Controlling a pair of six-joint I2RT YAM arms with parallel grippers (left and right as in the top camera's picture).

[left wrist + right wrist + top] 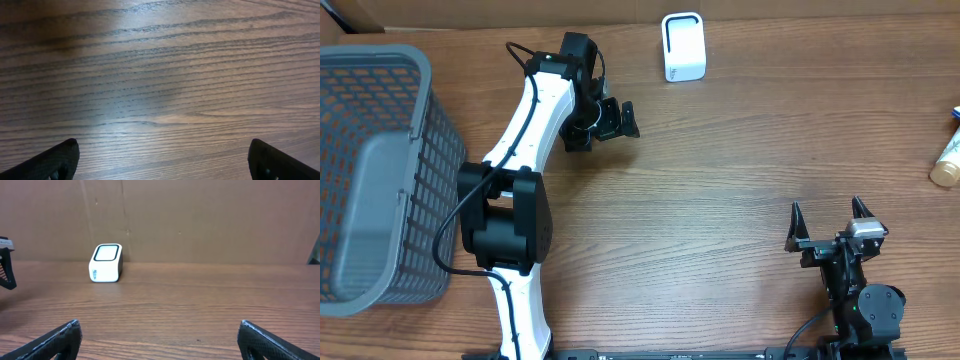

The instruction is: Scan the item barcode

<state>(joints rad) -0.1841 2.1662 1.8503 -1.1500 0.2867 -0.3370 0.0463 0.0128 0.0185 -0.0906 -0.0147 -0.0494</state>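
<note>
Scanner (683, 46) at the far edge of the bench (720, 180), both tools released.
Left tool (623, 117) and right tool (827, 207) gape above the wood, grasping nothing; a grey basket (370, 170) stands at left.

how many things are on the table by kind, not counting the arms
grey plastic mesh basket: 1
white box-shaped scanner: 1
beige tube, partly cut off at the right edge: 1
total: 3

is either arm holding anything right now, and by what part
Nothing is held. The left tool and the right tool are both open and empty; the white scanner sits apart from them.
</note>
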